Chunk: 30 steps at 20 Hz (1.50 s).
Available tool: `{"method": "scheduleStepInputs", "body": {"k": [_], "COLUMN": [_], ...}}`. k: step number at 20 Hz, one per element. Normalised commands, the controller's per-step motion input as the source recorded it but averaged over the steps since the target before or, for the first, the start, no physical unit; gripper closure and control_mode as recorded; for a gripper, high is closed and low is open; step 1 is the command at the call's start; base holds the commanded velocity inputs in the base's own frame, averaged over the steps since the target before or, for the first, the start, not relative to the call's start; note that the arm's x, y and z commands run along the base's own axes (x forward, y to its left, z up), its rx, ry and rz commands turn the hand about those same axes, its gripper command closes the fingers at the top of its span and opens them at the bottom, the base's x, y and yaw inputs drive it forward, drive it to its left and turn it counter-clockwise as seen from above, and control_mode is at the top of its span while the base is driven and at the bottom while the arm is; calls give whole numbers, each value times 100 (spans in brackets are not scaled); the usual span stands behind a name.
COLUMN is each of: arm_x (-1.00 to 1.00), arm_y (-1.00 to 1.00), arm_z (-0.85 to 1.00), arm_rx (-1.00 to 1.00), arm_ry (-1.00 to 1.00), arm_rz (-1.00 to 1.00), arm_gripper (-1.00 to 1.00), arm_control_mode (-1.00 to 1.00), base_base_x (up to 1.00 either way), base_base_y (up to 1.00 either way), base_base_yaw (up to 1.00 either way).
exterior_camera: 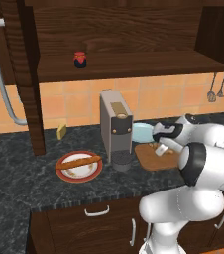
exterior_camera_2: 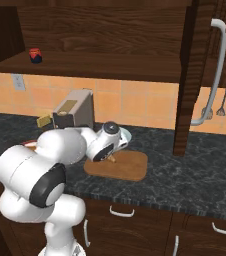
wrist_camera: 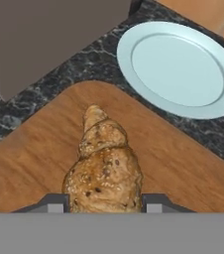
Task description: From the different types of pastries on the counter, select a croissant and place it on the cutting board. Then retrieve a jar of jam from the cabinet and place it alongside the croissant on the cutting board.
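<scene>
The croissant [wrist_camera: 104,166], a small golden-brown lumpy pastry flecked with dark seeds, lies on the flat medium-brown wooden cutting board [wrist_camera: 183,173] with rounded corners. The gripper [wrist_camera: 104,203] is right over it, its two dark finger tips standing either side of the pastry's near end; whether they press it or have let go, I cannot tell. Just beyond the board sits a round pale blue plate [wrist_camera: 183,64], close to the board's far edge. Left of the board stands a grey box-shaped coffee machine [exterior_camera: 116,129], and further left a red-rimmed plate [exterior_camera: 79,167] carrying a long tan baguette-like loaf [exterior_camera: 78,161]. Above the board, the tiny red and dark jar of jam [exterior_camera: 80,59] stands on the shelf of the dark brown wood-grain cabinet [exterior_camera: 134,64].
</scene>
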Motion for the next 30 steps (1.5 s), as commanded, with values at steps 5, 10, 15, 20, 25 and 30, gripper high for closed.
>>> {"method": "scheduleStepInputs", "body": {"k": [5,10,15,20,25,30], "arm_x": [0,-3,-1,-14,-32,-49], "arm_y": [17,-5,0,-5,-17,-24], "arm_z": [-57,-4,33,95,99,99], "arm_rx": [-10,-1,0,0,8,10], "arm_ry": [0,-4,0,-1,-2,-7], "arm_rz": [0,0,0,-9,-8,0], "arm_gripper": [-100,-100,-100,-100,-100,-100], "arm_control_mode": [-100,-100,-100,-100,-100,-100], "base_base_x": [0,0,0,0,0,0], "base_base_y": [0,0,0,0,0,0], "base_base_yaw": [0,0,0,0,0,0]}}
